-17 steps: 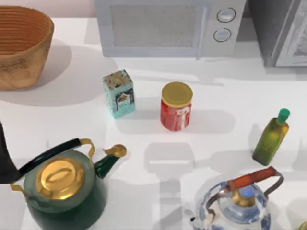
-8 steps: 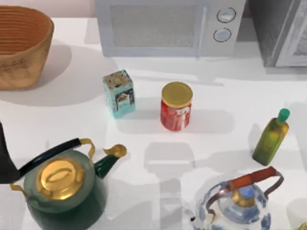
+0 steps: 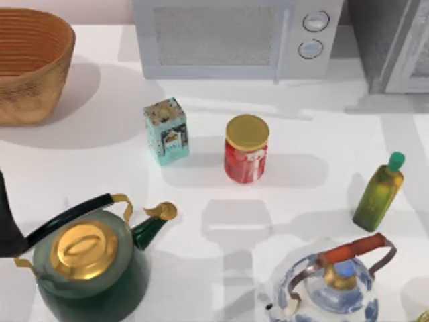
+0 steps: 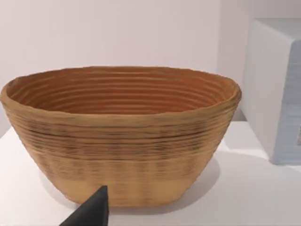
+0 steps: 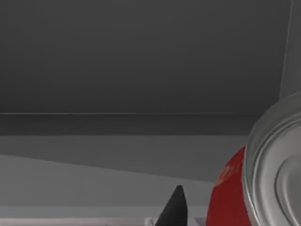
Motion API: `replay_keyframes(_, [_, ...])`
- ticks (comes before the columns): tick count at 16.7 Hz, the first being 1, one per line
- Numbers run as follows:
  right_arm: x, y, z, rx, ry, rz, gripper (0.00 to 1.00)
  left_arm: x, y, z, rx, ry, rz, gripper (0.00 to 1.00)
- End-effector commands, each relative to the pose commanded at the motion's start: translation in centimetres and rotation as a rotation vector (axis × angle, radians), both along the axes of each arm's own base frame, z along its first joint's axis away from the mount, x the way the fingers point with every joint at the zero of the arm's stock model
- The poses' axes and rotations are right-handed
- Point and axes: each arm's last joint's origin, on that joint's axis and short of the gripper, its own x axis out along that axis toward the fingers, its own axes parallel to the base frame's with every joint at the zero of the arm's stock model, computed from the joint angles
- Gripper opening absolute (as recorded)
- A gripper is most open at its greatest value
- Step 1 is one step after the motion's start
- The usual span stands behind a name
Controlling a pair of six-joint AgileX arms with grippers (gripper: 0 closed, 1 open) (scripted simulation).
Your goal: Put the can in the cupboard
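Can: you see the can (image 5: 229, 194) in the right wrist view, red-sided with a silvery rimmed end, close beside the right claw (image 5: 175, 210).
Can, axis: its round end faces you, so the long axis runs roughly toward the camera; the red side shows as a narrow strip beside the end.
Can, place: plain grey panels (image 5: 141, 70) stand behind and under it. You cannot tell whether it rests on one.
Right claw: one dark tip shows just beside the can. You cannot tell how far the claw is open, or whether it has hold of the can.
Cupboard: the cupboard (image 3: 384, 47) stands at the table's (image 3: 322, 121) far right corner, next to the microwave (image 3: 234, 37).
Left claw: the left claw (image 4: 92, 212) sits parked in front of the woven basket (image 4: 117, 141); its opening you cannot tell.
Table, middle: a red jar with a gold lid (image 3: 246, 149) stands upright, a teal tin (image 3: 165, 131) near it on the left.
Table, near edge: green kettle (image 3: 90, 265) at left, blue-and-white kettle (image 3: 335, 285) at right, an olive bottle (image 3: 379, 192) beyond it.
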Motion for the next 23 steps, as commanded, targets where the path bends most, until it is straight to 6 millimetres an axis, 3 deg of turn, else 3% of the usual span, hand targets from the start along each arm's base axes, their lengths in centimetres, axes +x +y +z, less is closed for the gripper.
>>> replay_keyframes(3, [3.3, 1.0, 1.6, 0.007, 0.041, 0.01, 0.0, 0.0, 0.0, 0.0, 0.0, 0.0, 0.0, 1.0])
replay_keyframes(6, [5.9, 2.0, 1.5, 0.007, 0.1, 0.016, 0.0, 0.0, 0.0, 0.0, 0.0, 0.0, 0.0, 1.0])
replay_keyframes(15, [7.3, 2.2, 1.1, -0.015, 0.144, 0.013, 0.0, 0.0, 0.0, 0.0, 0.0, 0.0, 0.0, 1.0])
replay_keyframes(17, [9.2, 2.5, 1.1, -0.039, 0.182, 0.014, 0.0, 0.0, 0.0, 0.0, 0.0, 0.0, 0.0, 1.0])
replay_keyframes(23, [17.6, 3.5, 1.1, -0.044, 0.249, 0.035, 0.0, 0.0, 0.0, 0.0, 0.0, 0.0, 0.0, 1.0])
